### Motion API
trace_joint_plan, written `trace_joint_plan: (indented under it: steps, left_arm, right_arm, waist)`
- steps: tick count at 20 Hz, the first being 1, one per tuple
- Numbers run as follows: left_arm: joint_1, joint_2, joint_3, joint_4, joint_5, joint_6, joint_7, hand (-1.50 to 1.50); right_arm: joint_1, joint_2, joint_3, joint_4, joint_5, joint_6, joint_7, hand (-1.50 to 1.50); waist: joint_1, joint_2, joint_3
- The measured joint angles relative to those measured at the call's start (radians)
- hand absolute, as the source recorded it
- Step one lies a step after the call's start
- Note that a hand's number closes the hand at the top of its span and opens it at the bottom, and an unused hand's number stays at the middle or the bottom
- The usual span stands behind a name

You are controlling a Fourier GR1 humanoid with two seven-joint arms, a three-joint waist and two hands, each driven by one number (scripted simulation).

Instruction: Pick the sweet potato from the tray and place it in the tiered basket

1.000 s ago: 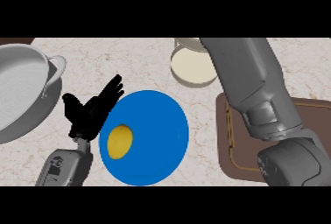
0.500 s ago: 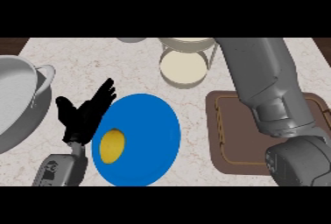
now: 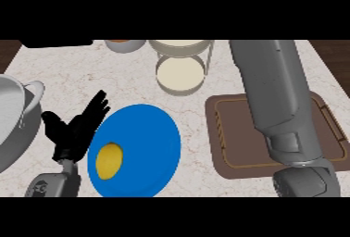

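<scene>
The brown tray (image 3: 232,139) lies at the right, and my right forearm (image 3: 273,92) crosses over it, running up past the picture's top. My right hand does not show. No sweet potato shows on the bare part of the tray or anywhere else. The tiered basket (image 3: 179,74), with cream round shelves in a wire frame, stands at the top middle, just left of my right forearm. At the left my left hand (image 3: 75,127) rests open, fingers up, beside the blue plate.
A blue plate (image 3: 143,134) with a yellow fruit (image 3: 108,159) on it lies at the lower middle. A grey pot (image 3: 14,125) stands at the left edge. A small bowl (image 3: 125,45) sits at the top, left of the basket.
The view has shifted, so everything sits further left in the picture and more of the tiered basket shows. My right forearm now reaches straighter up beside the basket. The left hand stays open.
</scene>
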Motion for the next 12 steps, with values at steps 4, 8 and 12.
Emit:
trace_joint_plan:
  steps: [4,8,12]
  left_arm:
    - [0.024,0.000,0.007,-0.004,-0.003,0.010,-0.002,0.00]
    - [0.042,0.007,0.020,-0.010,0.002,0.012,-0.004,0.00]
    - [0.057,0.011,0.029,-0.020,0.003,0.019,-0.005,0.00]
  right_arm:
    - [0.073,-0.002,0.038,-0.159,-0.043,0.140,0.022,-1.50]
    - [0.144,-0.012,0.067,-0.342,-0.071,0.272,0.064,-1.50]
    - [0.242,-0.031,0.088,-0.543,-0.107,0.397,0.100,-1.50]
  waist:
    - [-0.034,-0.013,0.001]
    - [-0.056,-0.021,0.001]
    - [-0.073,-0.024,0.001]
